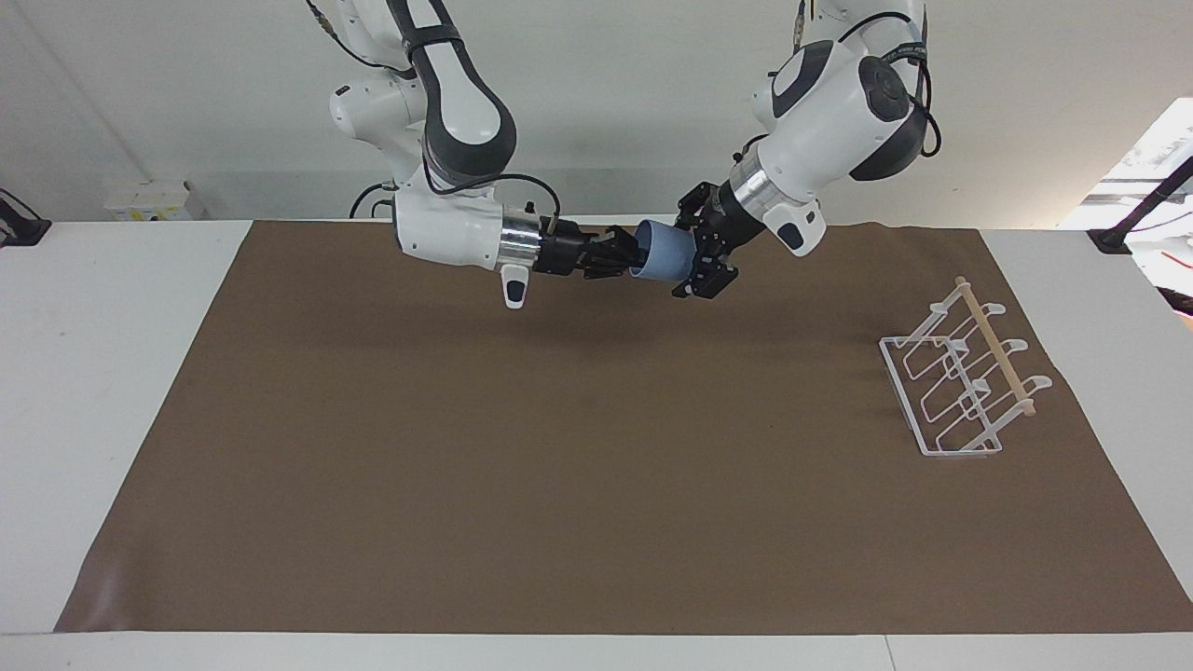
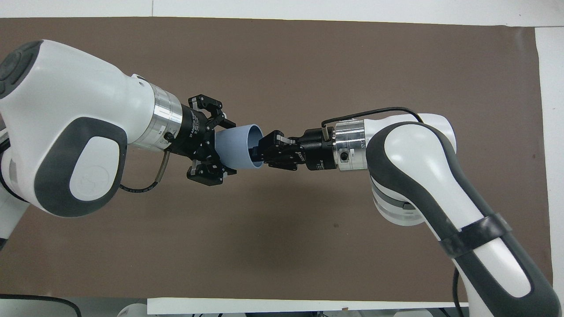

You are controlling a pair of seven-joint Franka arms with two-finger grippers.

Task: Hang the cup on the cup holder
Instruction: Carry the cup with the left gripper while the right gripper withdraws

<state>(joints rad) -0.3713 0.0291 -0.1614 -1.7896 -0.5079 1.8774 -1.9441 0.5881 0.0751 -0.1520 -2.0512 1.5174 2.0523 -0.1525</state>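
Note:
The light-blue cup (image 1: pixel 664 252) lies on its side in the air over the part of the mat nearest the robots, its mouth toward the right arm. My right gripper (image 1: pixel 634 253) is shut on its rim, one finger inside the mouth; it also shows in the overhead view (image 2: pixel 260 152). My left gripper (image 1: pixel 697 253) is open, its fingers on either side of the cup's base end (image 2: pixel 240 147), close to the wall. The white wire cup holder (image 1: pixel 965 382) stands on the mat toward the left arm's end. It is hidden under the left arm in the overhead view.
A brown mat (image 1: pixel 559 447) covers most of the white table (image 1: pixel 112 373). Both arms stretch toward each other above the mat's edge nearest the robots. A dark clamp (image 1: pixel 19 228) sits at the table corner toward the right arm's end.

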